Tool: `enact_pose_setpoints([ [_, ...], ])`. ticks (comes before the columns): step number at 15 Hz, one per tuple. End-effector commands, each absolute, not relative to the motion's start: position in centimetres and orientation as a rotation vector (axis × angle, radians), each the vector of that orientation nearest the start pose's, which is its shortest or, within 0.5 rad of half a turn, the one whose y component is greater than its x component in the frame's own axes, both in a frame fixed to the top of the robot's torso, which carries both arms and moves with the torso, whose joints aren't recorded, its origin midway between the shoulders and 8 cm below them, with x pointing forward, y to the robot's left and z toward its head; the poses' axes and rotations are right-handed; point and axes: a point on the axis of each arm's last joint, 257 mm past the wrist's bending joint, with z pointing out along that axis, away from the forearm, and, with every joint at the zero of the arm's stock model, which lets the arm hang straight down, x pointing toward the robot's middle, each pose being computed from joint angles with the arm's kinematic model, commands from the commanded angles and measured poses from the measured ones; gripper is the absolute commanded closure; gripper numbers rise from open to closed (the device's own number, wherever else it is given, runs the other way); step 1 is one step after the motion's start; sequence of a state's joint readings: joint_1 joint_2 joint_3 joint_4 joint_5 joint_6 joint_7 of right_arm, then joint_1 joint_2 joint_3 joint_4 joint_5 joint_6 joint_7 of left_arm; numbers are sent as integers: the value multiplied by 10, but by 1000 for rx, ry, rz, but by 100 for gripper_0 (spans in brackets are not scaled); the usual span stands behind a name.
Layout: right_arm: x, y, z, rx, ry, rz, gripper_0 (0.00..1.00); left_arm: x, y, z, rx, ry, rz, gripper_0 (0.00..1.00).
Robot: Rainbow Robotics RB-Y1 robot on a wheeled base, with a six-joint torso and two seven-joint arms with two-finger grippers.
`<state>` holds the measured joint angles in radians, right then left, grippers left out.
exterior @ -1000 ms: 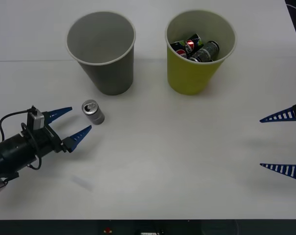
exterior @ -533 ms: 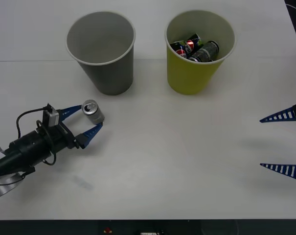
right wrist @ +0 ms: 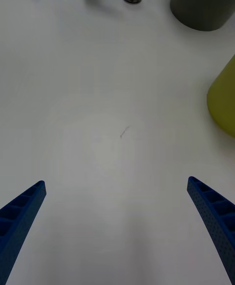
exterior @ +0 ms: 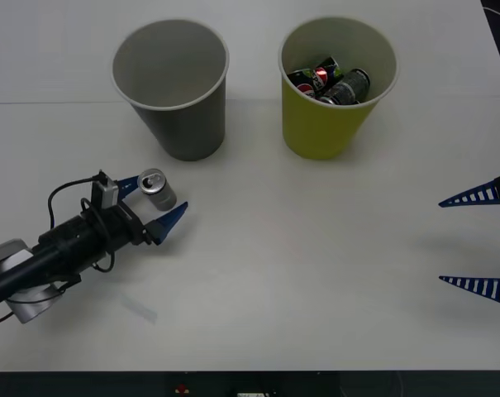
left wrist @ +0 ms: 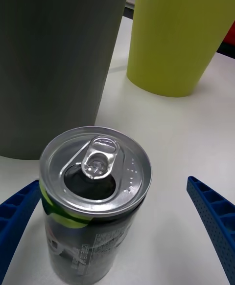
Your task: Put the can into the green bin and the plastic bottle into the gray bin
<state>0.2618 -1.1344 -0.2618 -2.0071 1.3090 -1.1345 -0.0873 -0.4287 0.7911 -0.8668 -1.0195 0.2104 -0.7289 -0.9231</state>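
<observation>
The can (exterior: 157, 190) stands upright on the white table (exterior: 316, 248), between the spread blue fingers of the left gripper (exterior: 156, 201), which lies low over the table with one finger on each side of the can. In the left wrist view one finger (left wrist: 17, 216) sits right against the can's side while the other is apart from it, so the gripper is released and nothing is grasped yet. Beyond the gripper's tips, just past the can, stands the gray bin (exterior: 171, 83), and farther off to the gripper's right stands the green bin (exterior: 336, 83). The gray bin holds nothing that can be seen; the green bin already holds several dark cans (exterior: 328, 83), black ones with red or green marks and a grayish one. The right gripper (exterior: 478, 241) waits at the table's right edge, well apart from both bins, its fingers wide and holding nothing. By my reading the task is at its start: the silver can is not yet gripped, lifted or carried to the green bin. No plastic bottle shows on the table, so how that part stands cannot be told. What seems next is closing on the can.
</observation>
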Motion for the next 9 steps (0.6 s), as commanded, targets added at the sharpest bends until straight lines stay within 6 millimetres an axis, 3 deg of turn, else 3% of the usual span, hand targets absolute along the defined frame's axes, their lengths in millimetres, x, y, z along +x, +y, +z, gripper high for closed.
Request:
enact_pose_setpoints([
  [1, 341, -286, -167, -1634, 1596, 209, 0, 522, 192, -268, 648, 1515, -536, 25],
  [2, 341, -286, -167, -1634, 1596, 209, 0, 522, 192, -268, 653, 1512, -531, 100],
  [9, 341, -286, -167, -1634, 1596, 209, 0, 522, 193, -267, 667, 1504, -515, 100],
])
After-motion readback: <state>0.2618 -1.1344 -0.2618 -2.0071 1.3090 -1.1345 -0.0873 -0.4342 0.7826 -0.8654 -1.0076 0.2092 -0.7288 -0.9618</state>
